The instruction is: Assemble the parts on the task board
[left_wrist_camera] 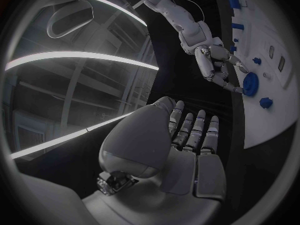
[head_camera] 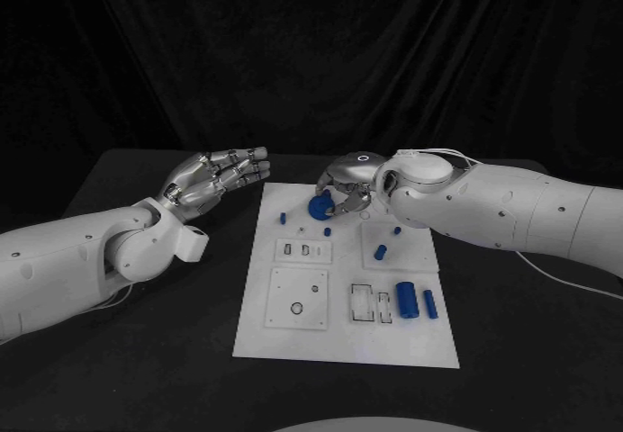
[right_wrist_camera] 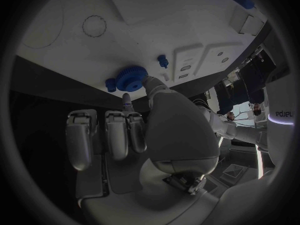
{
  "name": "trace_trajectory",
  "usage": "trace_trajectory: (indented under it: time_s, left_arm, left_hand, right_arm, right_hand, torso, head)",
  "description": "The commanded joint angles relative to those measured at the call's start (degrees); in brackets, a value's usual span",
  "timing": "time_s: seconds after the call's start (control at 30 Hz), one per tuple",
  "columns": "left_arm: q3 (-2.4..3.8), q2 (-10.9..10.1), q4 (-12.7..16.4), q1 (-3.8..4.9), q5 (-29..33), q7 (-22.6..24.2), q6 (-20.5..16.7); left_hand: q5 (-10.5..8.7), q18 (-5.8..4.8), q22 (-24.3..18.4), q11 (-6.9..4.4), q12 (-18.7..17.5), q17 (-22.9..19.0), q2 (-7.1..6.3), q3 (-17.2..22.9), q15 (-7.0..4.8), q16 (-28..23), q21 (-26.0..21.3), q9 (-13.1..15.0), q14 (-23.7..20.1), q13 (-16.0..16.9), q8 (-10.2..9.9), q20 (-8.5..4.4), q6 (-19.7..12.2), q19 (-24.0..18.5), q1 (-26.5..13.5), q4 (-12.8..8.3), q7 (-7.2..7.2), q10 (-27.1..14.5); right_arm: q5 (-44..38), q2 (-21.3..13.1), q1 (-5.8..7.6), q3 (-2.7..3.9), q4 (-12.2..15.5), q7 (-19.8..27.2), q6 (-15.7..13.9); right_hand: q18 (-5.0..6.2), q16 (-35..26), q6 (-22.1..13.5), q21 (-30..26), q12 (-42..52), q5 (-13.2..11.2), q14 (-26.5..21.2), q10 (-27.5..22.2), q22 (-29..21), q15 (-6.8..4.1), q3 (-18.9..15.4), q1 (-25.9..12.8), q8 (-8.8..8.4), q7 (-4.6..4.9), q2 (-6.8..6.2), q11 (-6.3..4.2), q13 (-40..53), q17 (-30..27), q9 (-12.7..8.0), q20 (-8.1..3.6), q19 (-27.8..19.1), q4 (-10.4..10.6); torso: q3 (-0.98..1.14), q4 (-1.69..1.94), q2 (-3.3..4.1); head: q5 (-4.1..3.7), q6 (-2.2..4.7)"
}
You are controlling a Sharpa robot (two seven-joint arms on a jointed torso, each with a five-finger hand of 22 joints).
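pinching at the far end of the white task board [head_camera: 344, 346], the right hand [head_camera: 348, 184] grasps a blue gear [head_camera: 320, 206] by its toothed rim, the disc tilted just above or touching the board; which, i cannot tell. it looks like small, light, rigid plastic, so the ridged edge should give surer purchase than the smooth faces, and a light grip ought to do. round, bright blue, finely toothed. the left hand [head_camera: 216, 178] hovers released, fingers straight, over the black bench [head_camera: 143, 355] beside the board.
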Motion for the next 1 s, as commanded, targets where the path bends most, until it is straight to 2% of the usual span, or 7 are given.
trace_trajectory:
  time_s: [0.03, 0.47, 0.8, 1.0]
  left_arm:
    - [0.06, 0.20, 0.01, -0.06, 0.18, 0.98, 0.44]
    - [0.06, 0.50, -0.23, -0.07, 0.18, 1.01, 0.66]
    - [0.06, 0.32, -0.17, -0.07, 0.18, 0.97, 0.70]
    - [0.06, 0.27, -0.19, -0.07, 0.18, 0.95, 0.76]
  left_hand:
    - [0.16, -0.66, -0.06, -0.13, 0.35, -0.05, -0.64, 0.30, -0.03, -0.16, -0.26, 0.05, -0.22, 0.01, 0.39, 0.06, 0.12, -0.41, -0.10, 0.01, 0.05, -0.36]
    - [0.17, -0.66, -0.06, -0.10, 0.32, -0.04, -0.65, 0.37, -0.01, -0.11, -0.28, 0.04, -0.20, 0.00, 0.39, 0.07, 0.06, -0.42, -0.11, 0.01, 0.05, -0.40]
    - [0.17, -0.66, -0.07, -0.09, 0.27, -0.06, -0.64, 0.43, 0.00, -0.17, -0.30, 0.03, -0.25, -0.01, 0.38, 0.08, -0.03, -0.46, -0.12, 0.01, 0.06, -0.45]
    - [0.17, -0.66, -0.07, -0.09, 0.27, -0.06, -0.64, 0.43, 0.00, -0.17, -0.30, 0.03, -0.25, -0.01, 0.38, 0.08, -0.03, -0.46, -0.12, 0.01, 0.06, -0.45]
  right_arm:
    - [0.04, 0.04, 0.01, 0.02, -0.08, 0.40, 0.90]
    - [0.04, 0.14, -0.01, 0.02, -0.04, 0.70, 1.38]
    - [0.04, -0.47, -0.08, 0.02, -0.14, 0.98, 2.49]
    - [0.04, -1.29, -0.19, 0.02, 0.23, 1.05, 2.52]
  right_hand:
    - [-0.17, 0.15, -0.63, -0.38, 0.15, -0.55, 6.01, 6.17, 14.68, -0.15, -0.04, 0.11, -0.58, -0.05, 0.64, -0.29, 15.09, 15.06, -0.42, 0.07, 5.31, -0.41]
    - [-0.03, 0.15, -1.33, -0.84, 0.15, -1.33, 6.01, 6.17, 14.48, -0.67, 0.08, 0.18, -1.45, -0.97, 1.03, -0.99, 15.09, 15.06, -1.55, -0.36, 5.01, -0.99]
    - [0.03, 0.15, 0.73, -1.05, 0.15, -3.49, 6.01, 6.17, 14.42, -1.09, -0.36, -1.16, -0.98, -1.34, 1.54, -1.41, 15.09, 15.06, -2.32, -0.82, 4.87, -0.71]
    - [0.02, 0.15, 5.12, -1.03, 0.15, -3.65, 6.01, 6.17, 14.46, -1.11, -0.41, -1.55, 0.70, -1.22, 1.91, -1.37, 15.09, 15.06, -2.20, -0.92, 4.90, -0.91]
  torso:
    - [0.06, -0.04, 0.06]
    - [0.18, -0.44, 0.01]
    - [0.17, -0.48, 0.02]
    - [0.11, -0.55, 0.04]
  head:
    - [-0.08, -0.13]
    - [0.31, -0.22]
    - [0.44, -0.40]
    - [0.55, -0.56]
